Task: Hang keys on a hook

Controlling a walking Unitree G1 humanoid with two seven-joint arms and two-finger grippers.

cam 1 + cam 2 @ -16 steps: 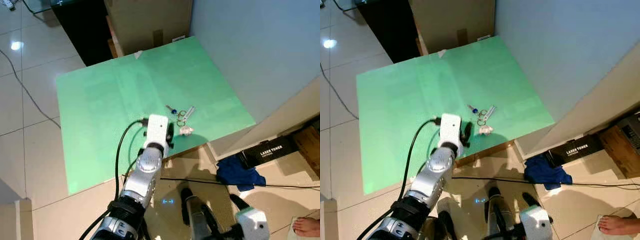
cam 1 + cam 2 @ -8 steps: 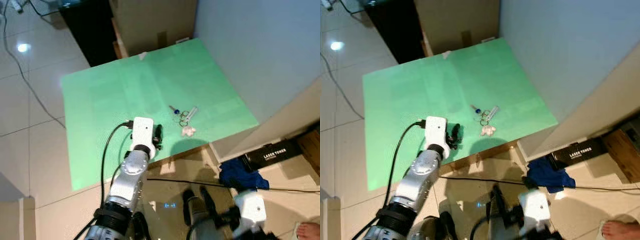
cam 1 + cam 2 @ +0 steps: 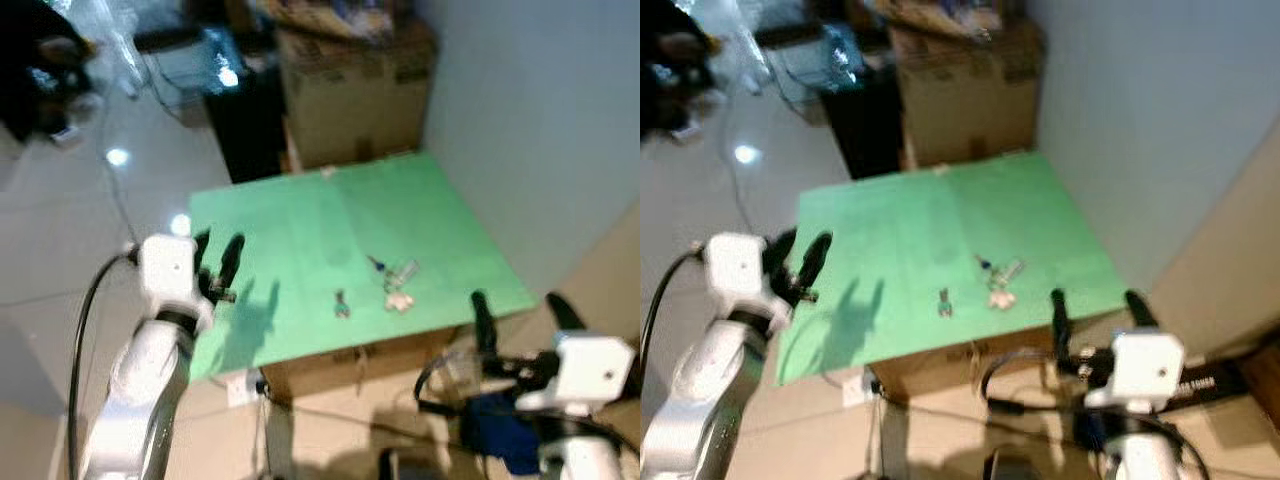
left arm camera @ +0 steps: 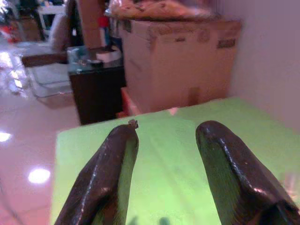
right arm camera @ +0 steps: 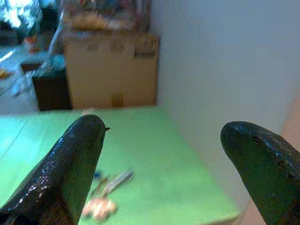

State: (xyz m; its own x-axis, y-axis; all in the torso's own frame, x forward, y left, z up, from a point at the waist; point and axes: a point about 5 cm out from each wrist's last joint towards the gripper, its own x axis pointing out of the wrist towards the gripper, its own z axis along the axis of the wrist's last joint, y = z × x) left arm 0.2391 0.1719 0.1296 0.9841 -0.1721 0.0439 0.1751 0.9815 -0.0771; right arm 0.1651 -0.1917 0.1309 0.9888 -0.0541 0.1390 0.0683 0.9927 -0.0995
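Note:
The keys (image 3: pixel 393 283) lie on the green table top (image 3: pixel 300 220) near its front right part: a metal bunch with a blue bit and a white charm (image 5: pixel 97 206). A small dark item (image 3: pixel 341 305) lies just left of them. My left gripper (image 3: pixel 216 256) is open and hangs over the table's left edge, well away from the keys. My right gripper (image 3: pixel 514 309) is open with nothing in it, raised in front of the table's front right corner; in its wrist view the keys (image 5: pixel 110 183) sit between and beyond its wide-apart fingers (image 5: pixel 70 164).
A large cardboard box (image 3: pixel 355 90) stands behind the table, with a dark cabinet (image 3: pixel 245 115) to its left. A pale wall (image 3: pixel 540 130) runs along the table's right side. Glossy tiled floor (image 3: pixel 70 230) lies to the left. The views are blurred.
The camera has risen and pulled back. My left gripper moved from beside the keys out to the table's left edge. My right gripper rose from below into view at the front right corner.

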